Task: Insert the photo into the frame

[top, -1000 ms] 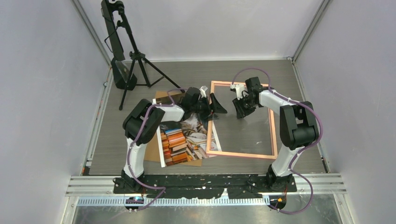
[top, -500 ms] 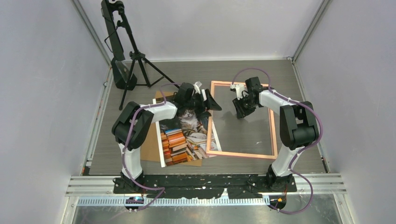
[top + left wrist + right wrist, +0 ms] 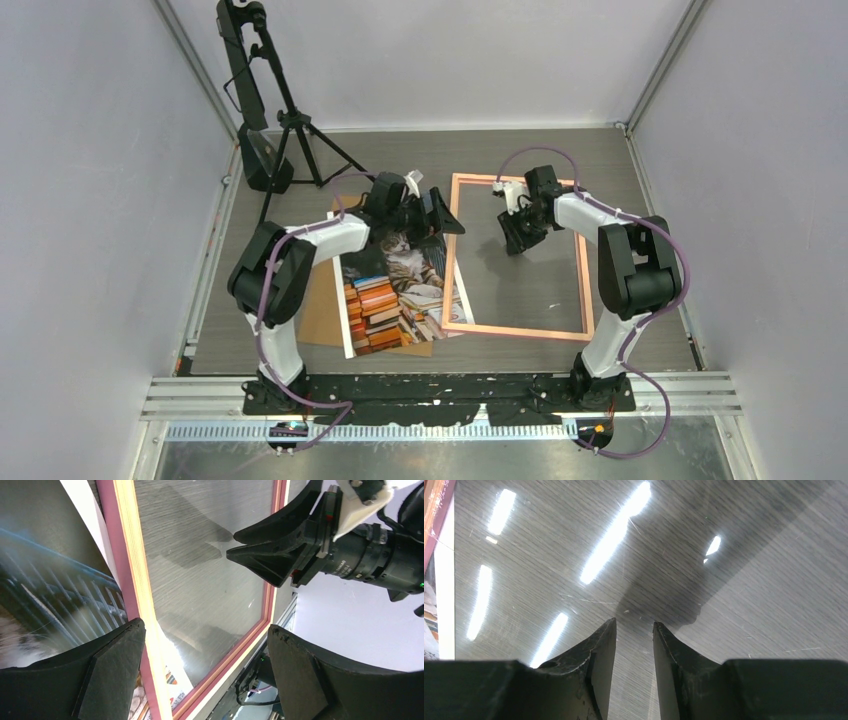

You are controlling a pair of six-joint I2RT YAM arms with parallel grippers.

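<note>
— Where is the photo?
— The photo point(image 3: 392, 300) lies face up, cat and books showing, on a brown backing board point(image 3: 322, 318) on the counter point(image 3: 400, 150), left of the frame point(image 3: 515, 331). Its right edge meets the frame's left rail. Near the close corner a white strip of it shows on the inner side of that rail.
— And the frame?
— Flat on the counter, its glossy pane point(image 3: 724, 580) throwing back streaks of light.
— The left jaws?
— Spread wide and empty, above the photo's far end and just beside the frame's left rail. In the left wrist view one finger point(image 3: 107, 680) hangs over the photo side, the other point(image 3: 310, 680) over the pane.
— The right jaws?
— Parted by a narrow gap with nothing between them, pointing down at the pane inside the rails, toward the frame's far end. Whether the tips touch the pane I cannot tell.
— Anything else?
— A black tripod point(image 3: 290, 130) stands at the far left, well apart from the frame
</note>
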